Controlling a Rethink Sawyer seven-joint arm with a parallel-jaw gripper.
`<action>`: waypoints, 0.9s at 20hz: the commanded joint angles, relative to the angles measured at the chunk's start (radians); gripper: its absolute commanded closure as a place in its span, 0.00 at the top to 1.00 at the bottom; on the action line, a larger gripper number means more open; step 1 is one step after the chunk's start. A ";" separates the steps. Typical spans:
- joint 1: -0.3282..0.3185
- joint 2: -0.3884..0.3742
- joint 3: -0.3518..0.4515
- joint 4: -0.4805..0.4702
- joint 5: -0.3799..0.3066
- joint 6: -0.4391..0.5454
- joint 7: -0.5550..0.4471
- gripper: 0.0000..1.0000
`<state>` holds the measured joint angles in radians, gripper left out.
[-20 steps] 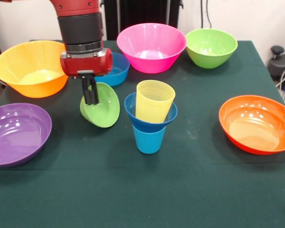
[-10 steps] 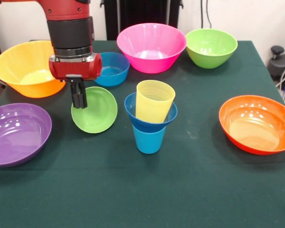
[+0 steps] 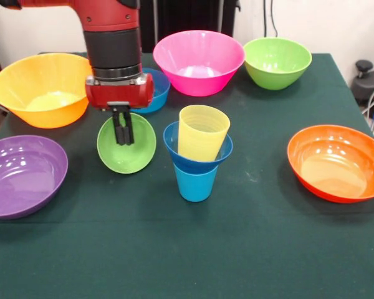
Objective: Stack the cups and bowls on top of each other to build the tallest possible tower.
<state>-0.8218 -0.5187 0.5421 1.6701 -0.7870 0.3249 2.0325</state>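
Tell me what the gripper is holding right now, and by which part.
The gripper is shut on the small lime green bowl, pinching its upper rim; the bowl hangs tilted, its opening facing the camera.

a table with dark green cloth [image 3: 249, 249] carries bowls: purple [image 3: 22, 175] at left, yellow-orange [image 3: 40, 87] at upper left, pink [image 3: 198, 61] and green [image 3: 277, 61] at top, orange [image 3: 336, 162] at right, and a blue cup [image 3: 196, 184] at centre.

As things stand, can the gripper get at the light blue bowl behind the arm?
Probably not directly: the gripper appears shut on the small green bowl, and the light blue bowl sits mostly hidden behind the wrist.
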 commanded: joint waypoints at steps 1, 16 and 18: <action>0.067 0.062 -0.051 -0.010 -0.027 0.112 -0.063 0.00; 0.070 -0.074 -0.212 0.110 -0.017 0.145 -0.023 0.00; 0.066 -0.075 -0.220 0.115 -0.010 0.152 -0.034 0.00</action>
<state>-0.7718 -0.5982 0.3954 1.7427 -0.7862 0.3268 2.0325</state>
